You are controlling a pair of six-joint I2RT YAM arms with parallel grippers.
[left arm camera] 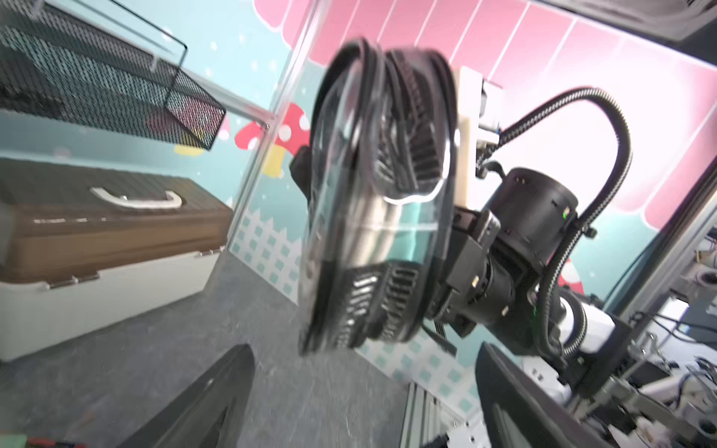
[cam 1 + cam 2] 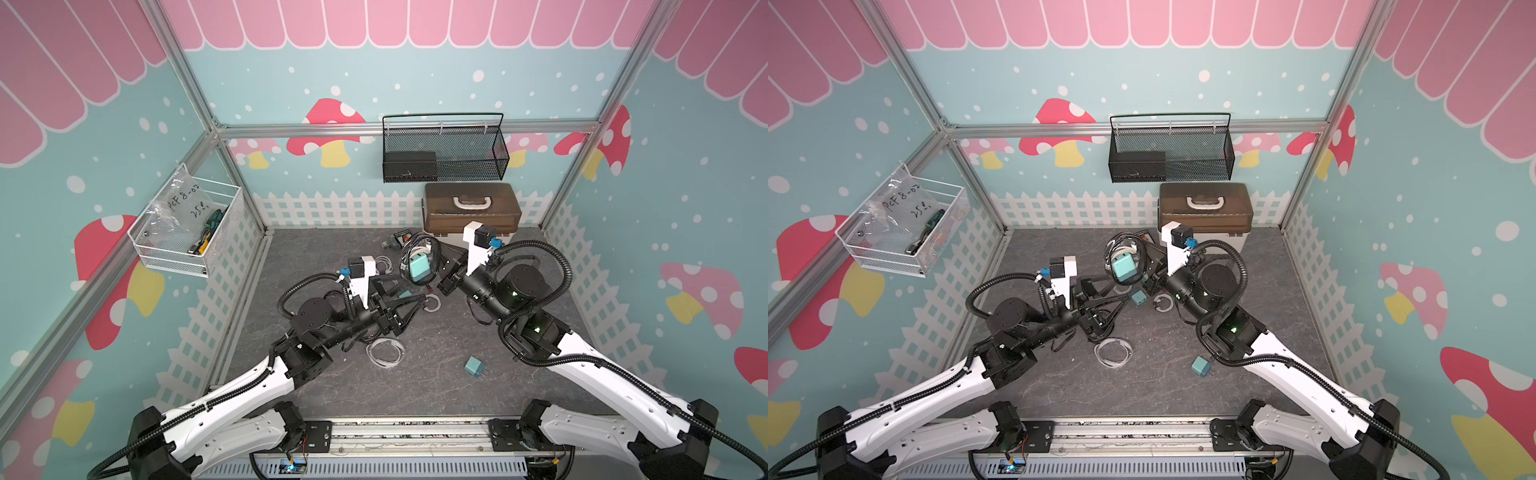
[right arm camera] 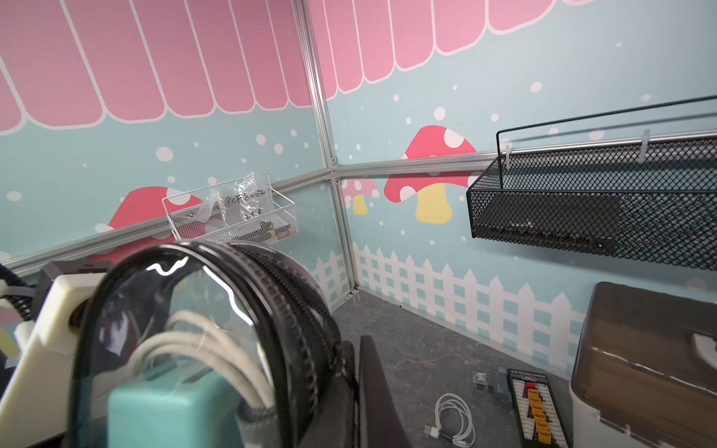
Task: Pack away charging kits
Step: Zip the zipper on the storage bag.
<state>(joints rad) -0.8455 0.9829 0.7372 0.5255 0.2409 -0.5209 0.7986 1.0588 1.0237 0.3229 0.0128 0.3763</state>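
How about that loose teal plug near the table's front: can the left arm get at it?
Probably yes. The left gripper is open and empty, and the teal plug lies alone on bare tabletop, though close beside the right arm.

Bright, even light is cast; left wrist view is motion-blurred (glare on clear pouch (image 1: pixel 349 201)); edges are bowed.

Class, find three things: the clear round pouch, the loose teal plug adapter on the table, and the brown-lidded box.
clear round pouch (image 3: pixel 295 306): right wrist view, zipper band.
loose teal plug adapter (image 2: pixel 474 366): a top view, its body.
brown-lidded box (image 2: pixel 440 210): a top view, its lid.
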